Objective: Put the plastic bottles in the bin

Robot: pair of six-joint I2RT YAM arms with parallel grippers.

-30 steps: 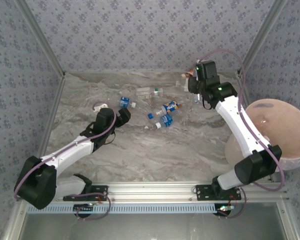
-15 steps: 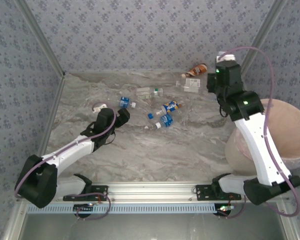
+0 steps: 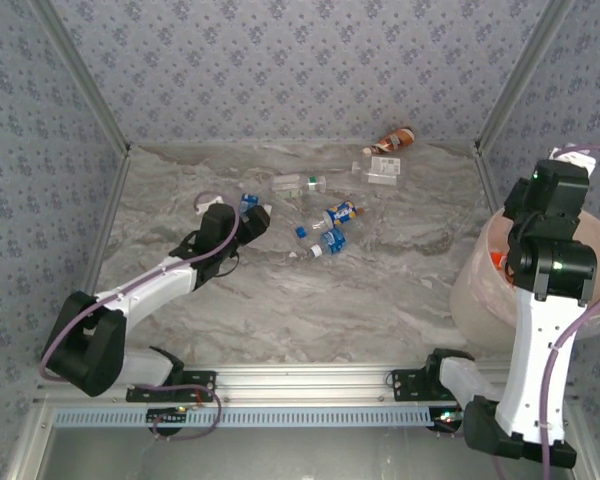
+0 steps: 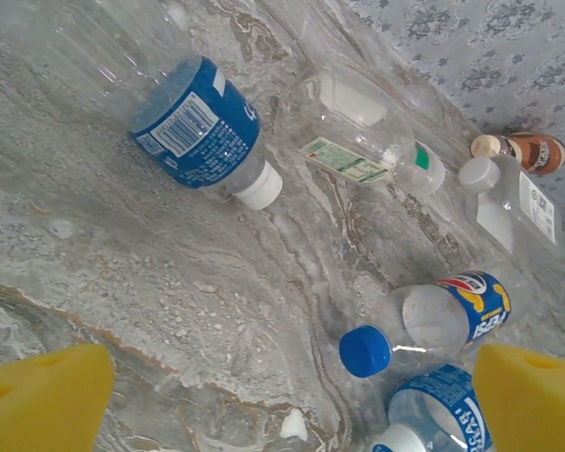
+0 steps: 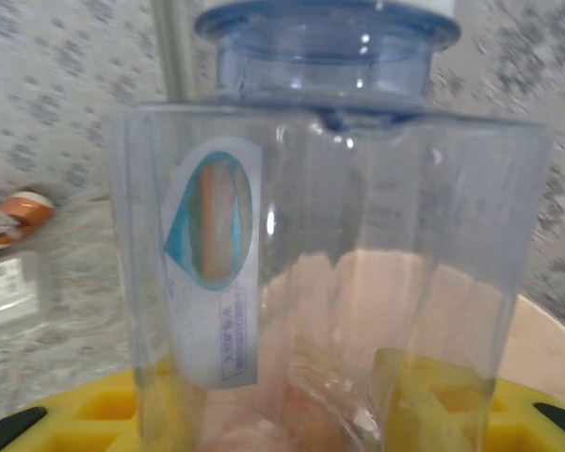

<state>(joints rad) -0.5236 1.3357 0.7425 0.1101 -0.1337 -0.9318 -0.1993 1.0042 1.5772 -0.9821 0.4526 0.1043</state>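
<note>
Several plastic bottles lie on the marble table: a blue-label one (image 4: 198,132), a clear one with a green mark (image 4: 367,141), a blue-capped Pepsi one (image 4: 433,320), another blue-label one (image 4: 438,414), and a brown one (image 3: 395,138) at the back. My left gripper (image 3: 252,218) hovers open just before them, with bare table between its yellow fingers (image 4: 42,395). At the right, my right gripper (image 3: 570,165) is opening around a clear bottle (image 5: 320,235) with a blue-and-white label. This bottle is upright above the pinkish bin (image 3: 472,295).
A flat clear bottle (image 3: 380,170) lies near the brown one at the back wall. Patterned walls and metal corner posts (image 3: 510,75) close in the table. The bin stands off the table's right edge, beside the right arm's base.
My right arm has swung from the back of the table out to the right, carrying the clear bottle over the bin. My left gripper has crept a little toward the bottles.
</note>
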